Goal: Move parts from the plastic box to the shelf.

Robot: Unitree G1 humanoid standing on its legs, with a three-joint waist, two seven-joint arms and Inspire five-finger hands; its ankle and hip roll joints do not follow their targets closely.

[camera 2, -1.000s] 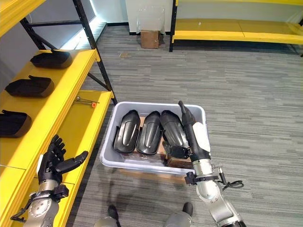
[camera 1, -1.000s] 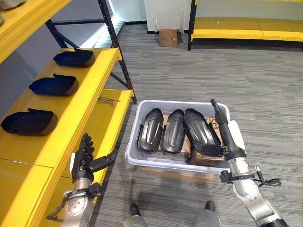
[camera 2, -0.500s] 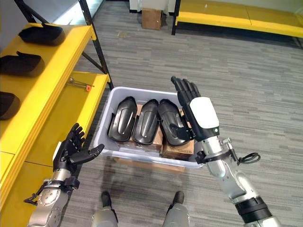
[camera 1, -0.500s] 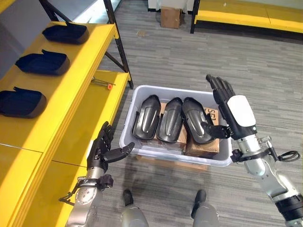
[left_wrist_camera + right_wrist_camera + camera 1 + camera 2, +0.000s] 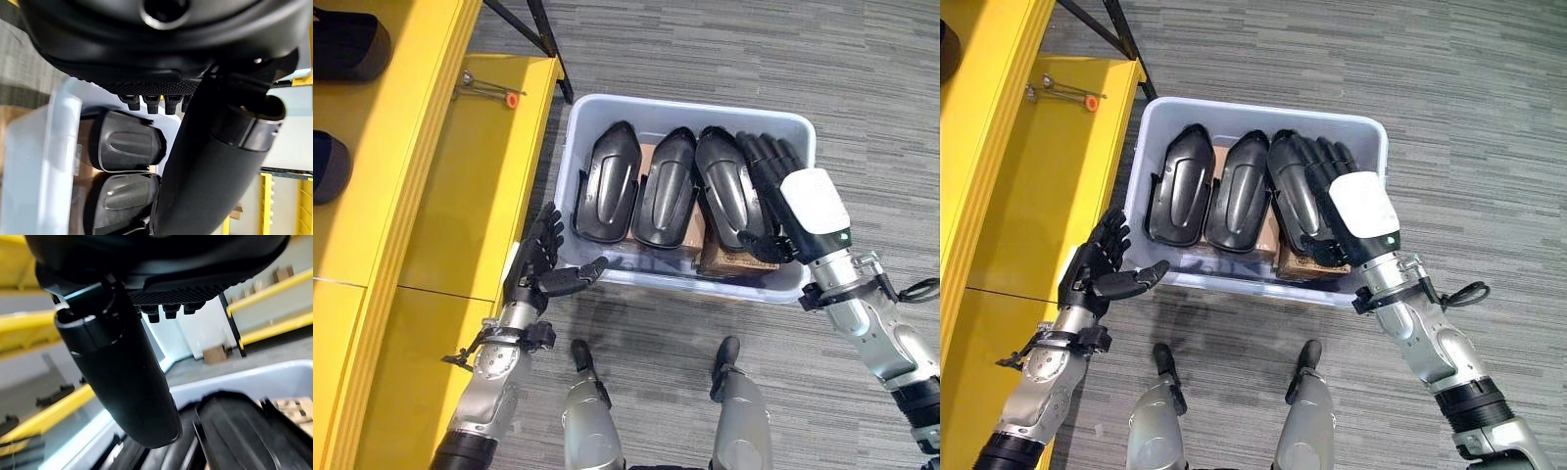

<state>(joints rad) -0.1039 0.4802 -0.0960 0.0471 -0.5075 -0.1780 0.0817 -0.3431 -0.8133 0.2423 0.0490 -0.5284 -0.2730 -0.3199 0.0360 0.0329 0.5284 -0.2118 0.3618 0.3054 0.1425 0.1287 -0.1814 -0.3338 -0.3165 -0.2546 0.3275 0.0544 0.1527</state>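
Observation:
A pale grey plastic box [image 5: 685, 103] stands on a cardboard box and holds three black shell-shaped parts side by side: left [image 5: 607, 186], middle [image 5: 666, 191] and right [image 5: 722, 186]. My right hand [image 5: 793, 206], with a white cover on its back, lies over the box's right end. Its fingers are straight above the right part and its thumb rests by that part's near end. My left hand [image 5: 543, 264] is open, with spread fingers, just outside the box's near left corner, thumb pointing at the box. The left wrist view looks past the thumb at two parts [image 5: 127, 142].
The yellow shelf [image 5: 431, 196] runs along the left, with two dark parts on its upper level [image 5: 347, 44] [image 5: 325, 166] and a small orange-tipped tool [image 5: 489, 91] on the lower board. Cardboard boxes [image 5: 734, 259] lie under the parts. Grey carpet surrounds the box.
The camera has tilted down toward the box. My right hand has come down from upright beside the box onto the right part. My left hand has moved close to the box's corner.

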